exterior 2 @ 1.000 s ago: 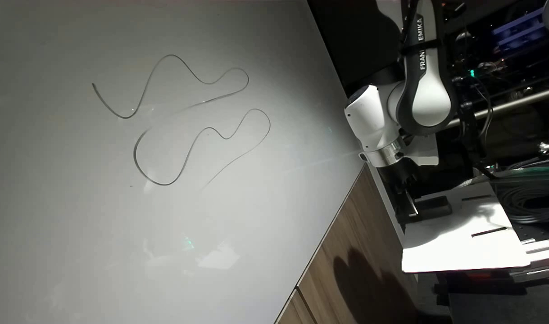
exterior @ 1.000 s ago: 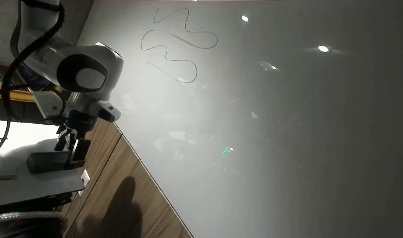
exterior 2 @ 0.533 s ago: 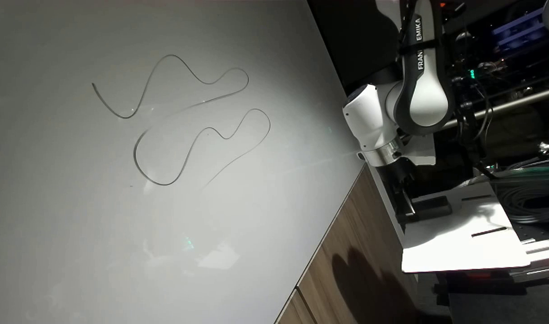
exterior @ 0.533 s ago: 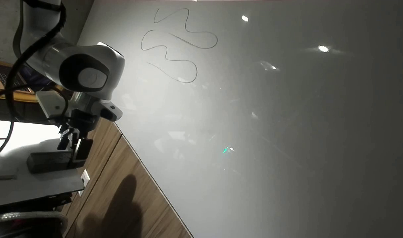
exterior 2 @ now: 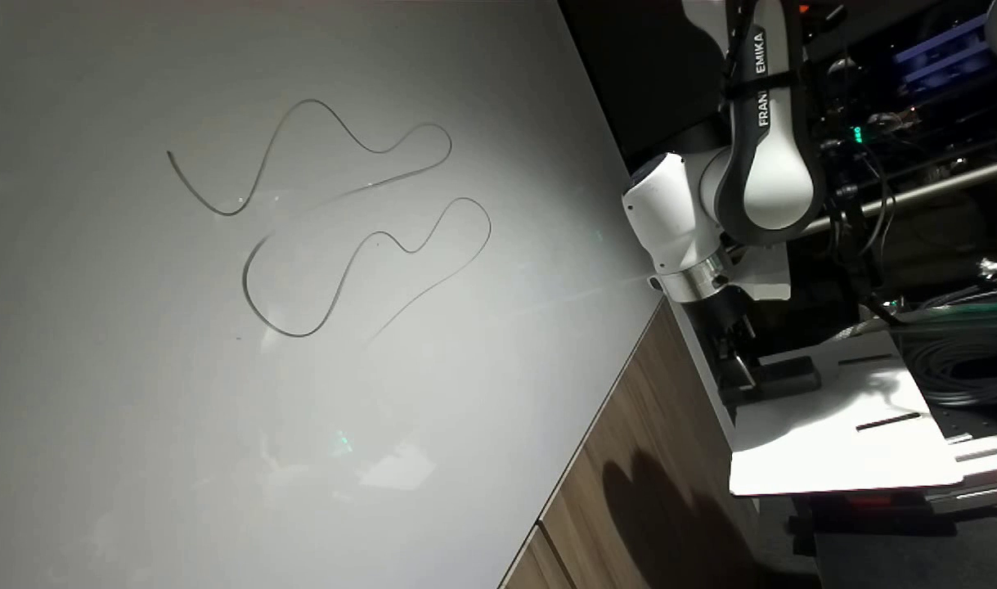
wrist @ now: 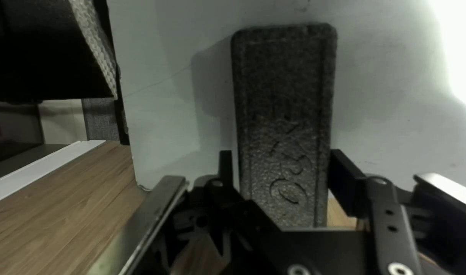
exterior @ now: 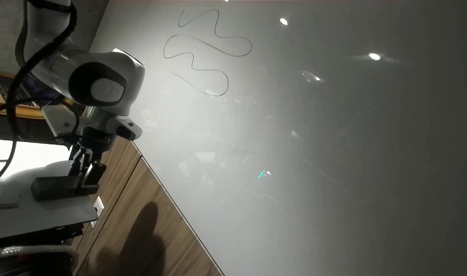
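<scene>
The reach looks done: the gripper [wrist: 282,168] straddles the whiteboard eraser [wrist: 284,80], which lies unlifted, overhanging an edge of the white panel [wrist: 160,126], whether clenched I cannot tell.

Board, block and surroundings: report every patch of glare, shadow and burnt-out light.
In an exterior view, hard glare spots on the board; in both exterior views, a dark shadow on the wood; in the wrist view, the panel burnt out at upper right, shaded left of the block.

hand [wrist: 280,164] narrowed: fingers [wrist: 343,179] now closer about dark block [wrist: 284,95]
</scene>
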Robot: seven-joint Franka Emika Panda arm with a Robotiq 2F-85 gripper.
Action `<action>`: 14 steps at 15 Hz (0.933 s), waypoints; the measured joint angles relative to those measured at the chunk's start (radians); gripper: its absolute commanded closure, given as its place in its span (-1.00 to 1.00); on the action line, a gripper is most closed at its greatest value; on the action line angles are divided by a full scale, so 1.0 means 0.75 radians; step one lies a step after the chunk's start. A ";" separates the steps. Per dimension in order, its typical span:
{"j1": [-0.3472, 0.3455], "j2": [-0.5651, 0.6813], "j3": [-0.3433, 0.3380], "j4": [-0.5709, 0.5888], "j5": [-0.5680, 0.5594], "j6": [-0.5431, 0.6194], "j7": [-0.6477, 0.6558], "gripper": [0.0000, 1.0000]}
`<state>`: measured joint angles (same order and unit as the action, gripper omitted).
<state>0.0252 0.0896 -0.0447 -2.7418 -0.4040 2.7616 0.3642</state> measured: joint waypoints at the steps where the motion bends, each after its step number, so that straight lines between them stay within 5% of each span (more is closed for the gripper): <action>1: 0.000 0.000 0.000 0.000 0.000 0.000 0.000 0.42; 9: 0.003 -0.015 0.001 0.001 0.000 0.000 -0.001 0.42; 14: 0.050 -0.229 0.076 0.002 -0.086 -0.029 0.045 0.42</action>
<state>0.0626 -0.0821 0.0127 -2.7401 -0.4687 2.7401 0.3976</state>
